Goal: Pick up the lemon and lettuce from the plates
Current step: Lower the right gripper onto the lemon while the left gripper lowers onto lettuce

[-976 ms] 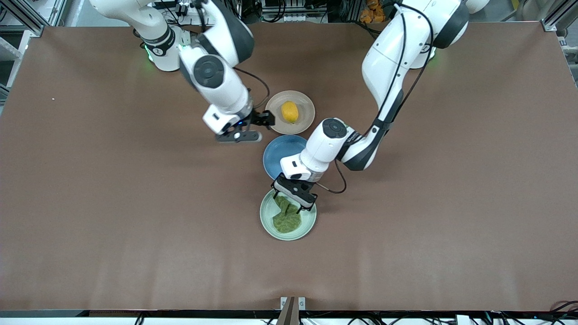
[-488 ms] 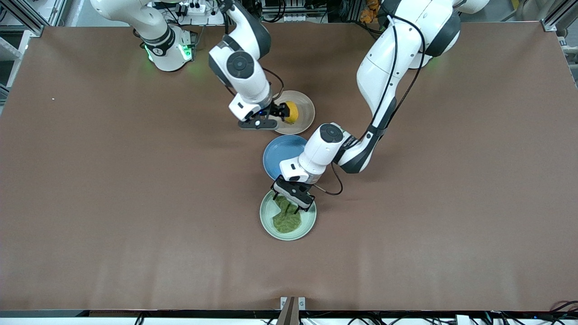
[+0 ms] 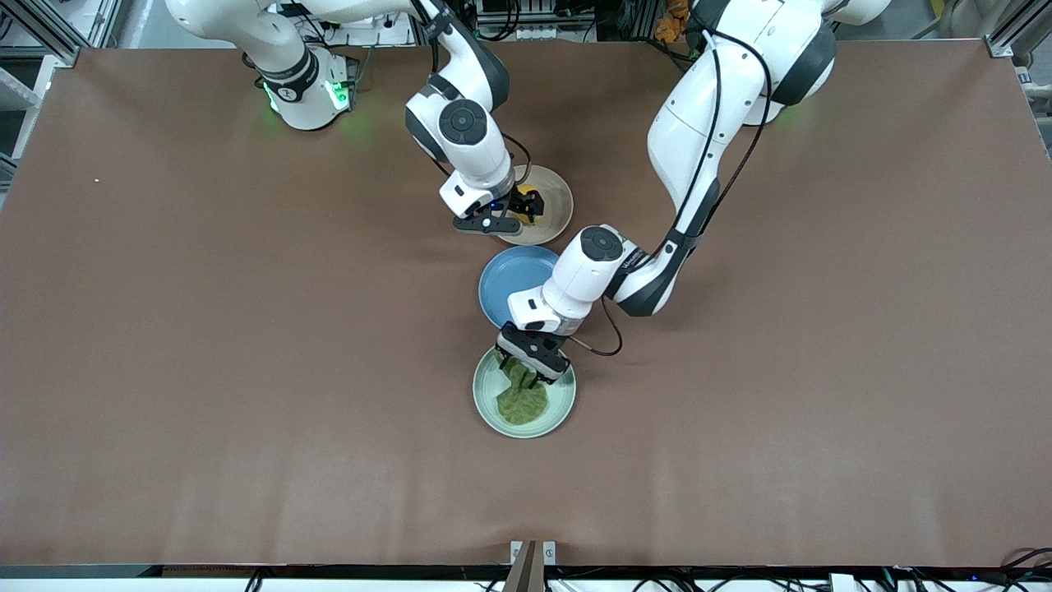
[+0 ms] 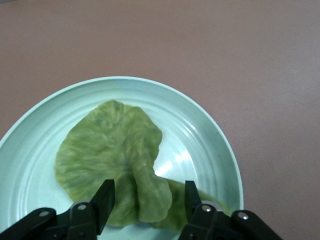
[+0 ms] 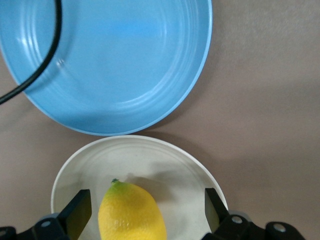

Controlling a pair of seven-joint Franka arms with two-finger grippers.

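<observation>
The lettuce (image 3: pixel 521 398) lies in the mint green plate (image 3: pixel 485 396), nearest the front camera. My left gripper (image 3: pixel 528 372) is open, low over the leaf's stem end; in the left wrist view the fingers (image 4: pixel 104 202) straddle the folded lettuce (image 4: pixel 111 155) on the plate (image 4: pixel 210 135). The lemon (image 3: pixel 523 212) lies on the beige plate (image 3: pixel 555 205), mostly hidden by my right gripper (image 3: pixel 519 210), which is open with the lemon between its fingers. The right wrist view shows the lemon (image 5: pixel 132 212) on the plate (image 5: pixel 172 162) between the fingers (image 5: pixel 79 212).
An empty blue plate (image 3: pixel 505 281) sits between the two plates, partly under my left wrist; it also shows in the right wrist view (image 5: pixel 110 60). The brown table (image 3: pixel 205 370) lies bare around the plates.
My right gripper swung from beside the beige plate to over the lemon and now straddles it. My left gripper sank slightly lower onto the lettuce's stem end.
</observation>
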